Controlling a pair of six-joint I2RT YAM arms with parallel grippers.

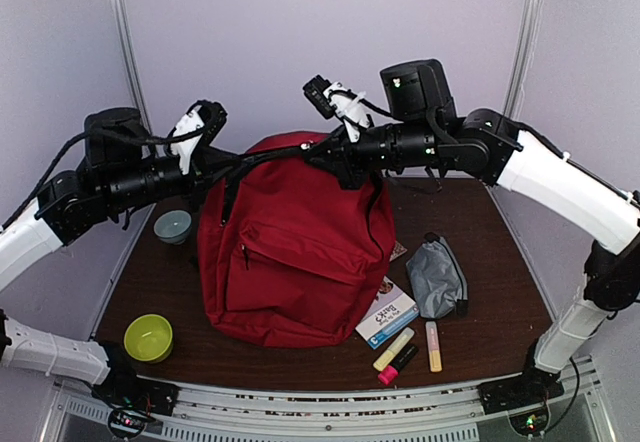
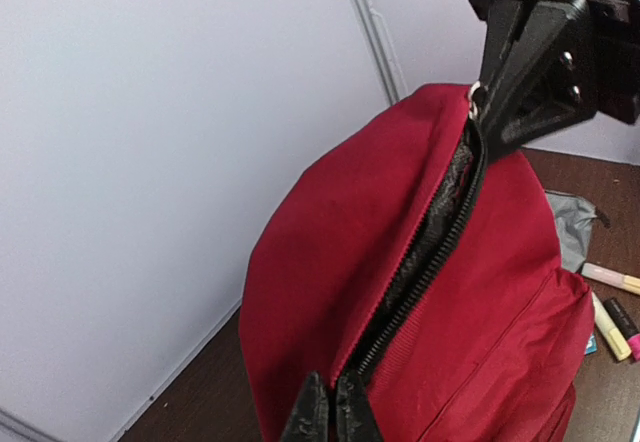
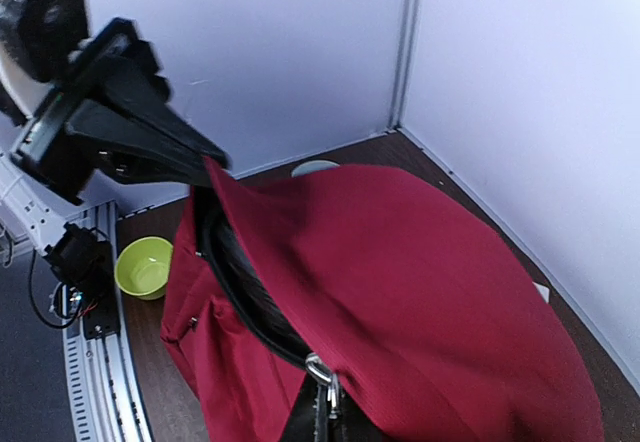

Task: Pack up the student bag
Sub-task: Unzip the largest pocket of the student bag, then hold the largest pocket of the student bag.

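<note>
1. Three highlighters [image 1: 433, 347] lie in front of the student bag [image 1: 290, 252], off its right corner. A lime bowl [image 1: 148, 337] sits off its front left corner.
2. Against the bag's right flank lies a booklet [image 1: 387, 314], with a grey pouch [image 1: 436, 277] just beyond it. A small pale bowl [image 1: 172, 226] is near the left flank.
3. The student bag stands mid-table with its front pocket towards the arm bases. Its zip [image 2: 430, 252] gapes partway along the crest.
4. At the crest, the left gripper [image 2: 335, 412] is pinched shut on the fabric at the zip's left end. The right gripper [image 3: 320, 417] is clamped on the metal zip pull [image 3: 318, 370] towards the right.
5. The zip's long axis runs straight from one gripper to the other, so the mouth lies between them. The loose things to the bag's right lie nearer the right arm, which would probably have to let go to fetch them.
</note>
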